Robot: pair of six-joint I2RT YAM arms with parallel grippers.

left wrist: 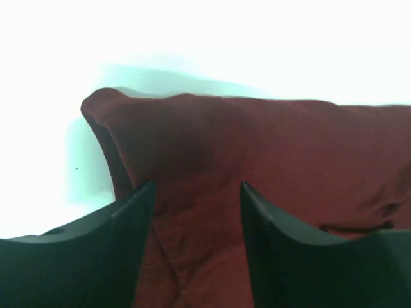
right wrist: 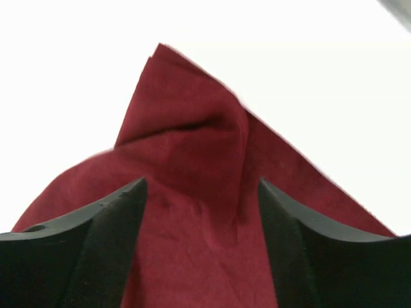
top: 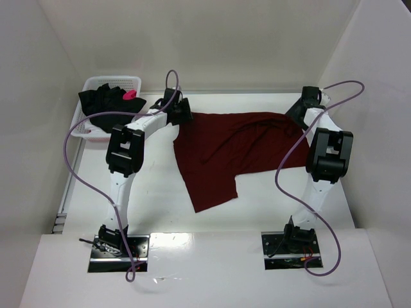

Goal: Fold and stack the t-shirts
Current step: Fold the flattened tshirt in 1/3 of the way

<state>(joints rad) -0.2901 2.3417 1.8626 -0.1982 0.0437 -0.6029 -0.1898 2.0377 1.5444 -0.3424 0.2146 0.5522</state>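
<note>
Maroon t-shirt (top: 237, 151) is spread out just right of the basket (top: 112, 79), probably laid flat for folding. Left gripper (top: 179, 110) and right gripper (top: 301, 106) hover at its far corners with fingers apart, pinching nothing (the cloth lies loose underneath). Black t-shirt (top: 103, 106) waits in the basket.

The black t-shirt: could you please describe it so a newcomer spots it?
In the far left corner of the table sits a white mesh basket. The black t-shirt lies crumpled in it; unlike the maroon t-shirt spread mid-table, it has a pink cloth beside it.
</note>
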